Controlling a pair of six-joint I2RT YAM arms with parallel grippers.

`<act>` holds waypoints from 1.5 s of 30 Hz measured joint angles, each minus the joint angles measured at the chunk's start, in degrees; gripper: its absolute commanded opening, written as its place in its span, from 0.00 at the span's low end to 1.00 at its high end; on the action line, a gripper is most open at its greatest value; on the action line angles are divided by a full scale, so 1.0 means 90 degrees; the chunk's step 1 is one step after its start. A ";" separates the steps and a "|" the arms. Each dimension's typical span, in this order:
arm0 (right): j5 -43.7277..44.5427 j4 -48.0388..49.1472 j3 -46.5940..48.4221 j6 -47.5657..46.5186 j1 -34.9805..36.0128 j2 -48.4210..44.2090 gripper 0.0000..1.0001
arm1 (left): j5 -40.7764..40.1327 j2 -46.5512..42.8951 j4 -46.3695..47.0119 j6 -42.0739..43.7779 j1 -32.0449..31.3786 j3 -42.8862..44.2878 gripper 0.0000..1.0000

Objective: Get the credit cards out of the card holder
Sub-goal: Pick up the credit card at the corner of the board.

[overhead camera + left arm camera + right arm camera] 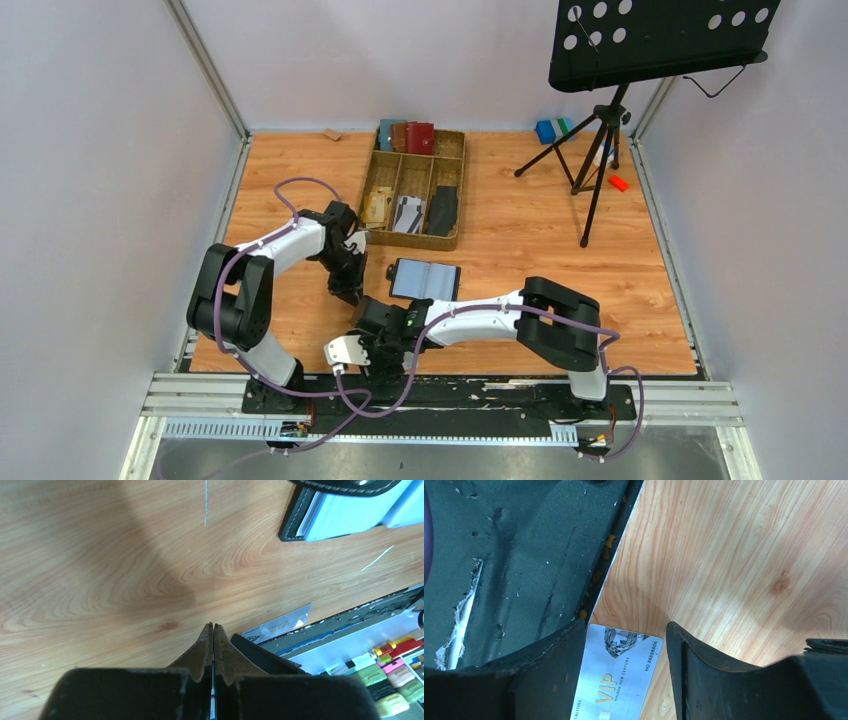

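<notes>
The black card holder lies open on the wooden table, its grey-blue sleeve pages facing up; the left wrist view catches one corner of the card holder. A silver credit card marked VIP lies flat at the table's near edge, and the left wrist view shows the same credit card. My right gripper is open astride the card. Its left finger is at the card's edge, while its right finger stands a small gap away. My left gripper hovers shut over bare wood, left of the holder.
A woven divided tray at the back holds red, brown and blue wallets, loose cards and a black flat piece. A music stand on a tripod is at the back right. The black mounting rail runs right beside the card.
</notes>
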 measured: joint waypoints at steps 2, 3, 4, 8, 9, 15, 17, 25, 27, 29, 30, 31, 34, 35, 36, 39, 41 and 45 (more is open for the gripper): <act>-0.0015 0.0000 0.0000 0.0010 0.0000 0.0000 0.62 | 0.0002 -0.0032 -0.0019 0.0007 0.0005 -0.0070 0.00; -0.0012 0.0002 0.0000 0.0015 0.0000 0.0000 0.65 | 0.0002 -0.0032 -0.0036 0.0007 0.0005 -0.0085 0.00; -0.0012 0.0002 0.0000 0.0019 0.0000 0.0000 0.67 | 0.0005 -0.0032 -0.0039 0.0010 0.0005 -0.0090 0.00; 0.0068 0.0131 -0.0075 0.0066 -0.0010 -0.0024 0.70 | 0.0046 -0.0032 -0.0044 0.0010 0.0010 -0.0090 0.00; 0.0097 0.0189 -0.0121 0.0112 -0.0010 -0.0049 0.70 | 0.0070 -0.0032 -0.0039 0.0007 0.0010 -0.0090 0.00; 0.0308 0.0600 -0.0537 0.0556 -0.0019 -0.0282 0.69 | 0.0168 -0.0027 -0.0036 0.0010 0.0002 -0.0090 0.00; 0.0335 0.0697 -0.0695 0.0678 -0.0049 -0.0384 0.69 | 0.0165 -0.0012 -0.0036 0.0007 -0.0010 -0.0090 0.00; 0.0204 0.0714 -0.1059 0.0872 -0.0202 -0.0682 0.67 | 0.0165 0.0117 -0.0039 0.0007 -0.0066 -0.0075 0.00; 0.0185 0.0692 -0.1059 0.0872 -0.0209 -0.0682 0.65 | 0.0165 0.0138 -0.0034 0.0010 -0.0092 -0.0063 0.00; 0.0146 0.0663 -0.1056 0.0865 -0.0221 -0.0685 0.63 | 0.0165 0.0151 -0.0034 0.0007 -0.0124 -0.0063 0.00; 0.0114 0.0634 -0.1049 0.0862 -0.0226 -0.0685 0.63 | 0.0165 0.0158 -0.0032 0.0007 -0.0136 -0.0063 0.00; 0.0085 0.0580 -0.1018 0.0850 -0.0233 -0.0682 0.62 | 0.0165 0.0163 -0.0032 0.0007 -0.0158 -0.0063 0.00; 0.0032 0.0342 -0.0867 0.0838 -0.0245 -0.0627 0.61 | 0.0165 0.0163 -0.0029 0.0007 -0.0180 -0.0063 0.00; 0.0017 0.0272 -0.0821 0.0840 -0.0253 -0.0602 0.59 | 0.0165 0.0163 -0.0029 0.0007 -0.0182 -0.0063 0.00; 0.0010 0.0233 -0.0794 0.0848 -0.0257 -0.0593 0.59 | 0.0165 0.0163 -0.0027 0.0007 -0.0182 -0.0063 0.00; 0.0000 0.0117 -0.0731 0.0872 -0.0257 -0.0568 0.60 | 0.0163 0.0163 -0.0005 0.0007 -0.0189 -0.0066 0.00; 0.0010 -0.0005 -0.0631 0.0894 -0.0257 -0.0522 0.61 | 0.0165 0.0163 0.0019 0.0007 -0.0192 -0.0070 0.00; 0.0097 -0.0058 -0.0593 0.0967 -0.0243 -0.0503 0.68 | 0.0165 0.0163 0.0063 0.0005 -0.0202 -0.0117 0.00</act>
